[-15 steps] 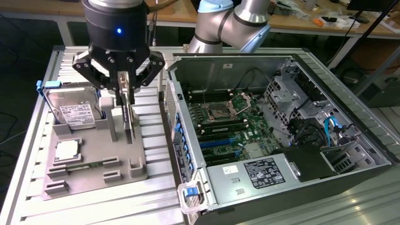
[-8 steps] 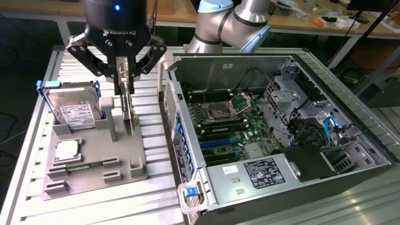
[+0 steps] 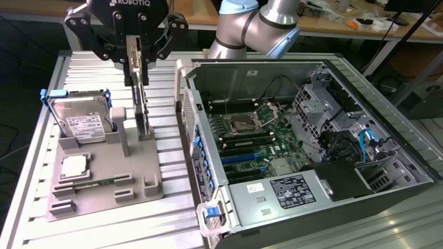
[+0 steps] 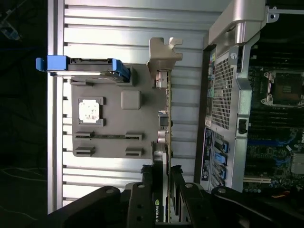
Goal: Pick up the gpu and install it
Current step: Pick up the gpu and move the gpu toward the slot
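My tool [image 3: 138, 71] pinched narrow on top edge of thin black gpu card [image 3: 142, 114], upright in air above grey plastic holder [image 3: 104, 171] on bench [image 3: 173, 220]. Light, stiff, fragile; I judge bare edges safest hold.

Case wall [image 3: 188, 119] between gpu [image 3: 141, 104] and open motherboard bay [image 3: 256, 129]; upright hard drive [image 3: 82, 122] near its other side.

Wooden desks [image 3: 315, 23] behind; ribbed aluminium table [image 3: 83, 72]; dark floor [image 3: 17, 104] at exterior view's left.
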You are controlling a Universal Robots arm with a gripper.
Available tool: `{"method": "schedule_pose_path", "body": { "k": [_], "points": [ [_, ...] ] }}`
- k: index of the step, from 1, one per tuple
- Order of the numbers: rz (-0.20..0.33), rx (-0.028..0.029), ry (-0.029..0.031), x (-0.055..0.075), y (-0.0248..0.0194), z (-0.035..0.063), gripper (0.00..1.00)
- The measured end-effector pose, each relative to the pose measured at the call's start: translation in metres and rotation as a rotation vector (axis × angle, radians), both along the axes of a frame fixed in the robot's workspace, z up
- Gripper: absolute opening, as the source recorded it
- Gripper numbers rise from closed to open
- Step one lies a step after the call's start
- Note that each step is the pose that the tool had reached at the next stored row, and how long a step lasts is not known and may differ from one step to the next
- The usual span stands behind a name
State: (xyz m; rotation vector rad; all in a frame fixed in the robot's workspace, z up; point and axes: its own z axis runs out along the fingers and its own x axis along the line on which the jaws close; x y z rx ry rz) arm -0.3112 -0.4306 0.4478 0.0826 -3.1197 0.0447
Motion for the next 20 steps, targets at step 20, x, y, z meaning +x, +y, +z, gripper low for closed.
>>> {"method": "schedule_pose_path", "body": {
  "k": [20],
  "points": [
    [0.0, -0.0001, 0.0399, 0.073, -0.0004, 0.0067, 0.27]
  ]
}}
